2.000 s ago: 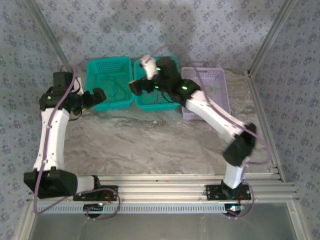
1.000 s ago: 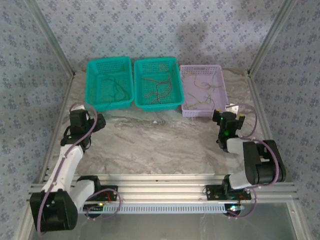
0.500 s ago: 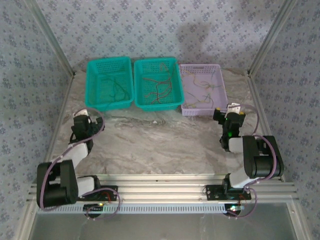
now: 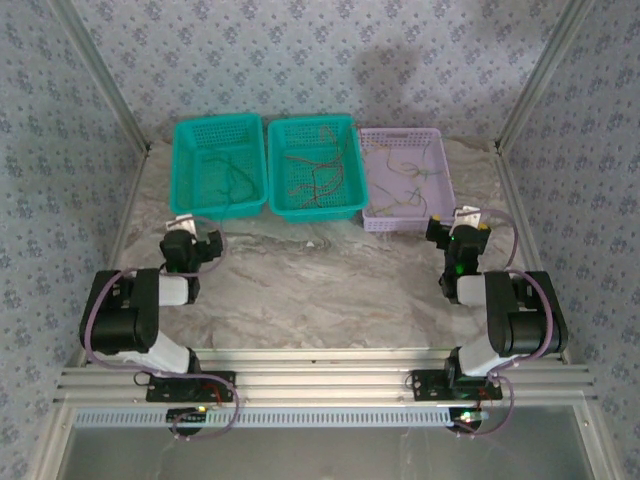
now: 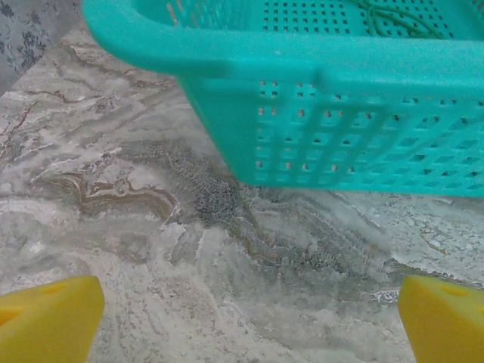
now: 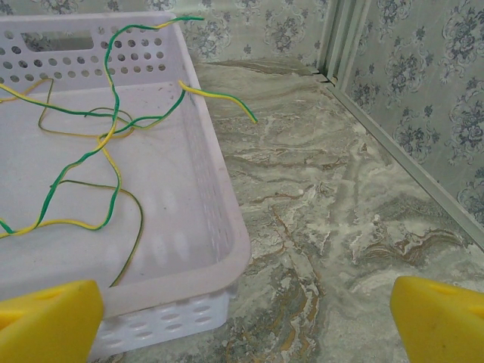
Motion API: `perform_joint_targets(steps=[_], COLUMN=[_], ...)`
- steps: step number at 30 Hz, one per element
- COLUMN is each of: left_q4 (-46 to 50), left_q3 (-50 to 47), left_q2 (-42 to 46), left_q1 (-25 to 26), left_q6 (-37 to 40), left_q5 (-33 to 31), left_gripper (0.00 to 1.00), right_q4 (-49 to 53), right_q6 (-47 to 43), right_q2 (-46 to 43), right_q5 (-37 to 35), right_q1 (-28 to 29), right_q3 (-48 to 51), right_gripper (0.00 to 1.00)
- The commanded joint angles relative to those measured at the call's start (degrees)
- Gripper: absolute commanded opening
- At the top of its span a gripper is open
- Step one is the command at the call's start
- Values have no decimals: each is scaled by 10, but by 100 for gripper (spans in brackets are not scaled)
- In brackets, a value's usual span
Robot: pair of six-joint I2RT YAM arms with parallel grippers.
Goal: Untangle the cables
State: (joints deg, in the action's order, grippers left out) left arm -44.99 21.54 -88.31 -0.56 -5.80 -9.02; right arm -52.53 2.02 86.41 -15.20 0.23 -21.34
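Your cables (image 4: 315, 176) are all sitting in the three baskets at the far side of the table (image 4: 300, 290). Dark ones are in the left basket (image 4: 220, 212), reddish-brown in the middle basket (image 4: 315, 211), green-yellow in the lilac basket (image 4: 400, 225). None lie straight. They're loose curls, mostly running front to back along the baskets. In the right wrist view one green-yellow end pokes over the lilac basket's side wall, pointing out right and down toward the table. Your left gripper (image 4: 190, 243) is spread wide with nothing in it, low just in front of the left basket. Right gripper (image 4: 457, 232) same deal: wide, empty, by the lilac basket's near right corner.
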Motion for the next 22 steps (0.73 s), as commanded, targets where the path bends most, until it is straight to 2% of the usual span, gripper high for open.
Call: perform_joint_targets(steps=[1,2,4,5,17,19,22], left_q4=[-18,-60,-27,-50,-38,-32,-31], left_q3=[14,4,12,6,10,13,13], left_q2=[10,-2,9,2,5,5,5], left_q1=[7,7,7,6,8,5,4], left_q6=[19,23,20,22,22,26,27], left_q5=[-28,-29,-28,-28,-30,-5,-2], left_gripper=[100,100,100,100,100,100,100], right_q4=[14,14,15,19,19,20,19], right_q6=[-16,-16,-16,-14,-14,-14,-14], right_q2=[10,10,10,10,10,10,10], right_q5=[-4,-4,-3,5,5,5,5], right_q1=[6,6,5,3,2,3,3], right_q3=[10,10,8,7,7,7,7], right_gripper=[100,100,100,100,100,100,100])
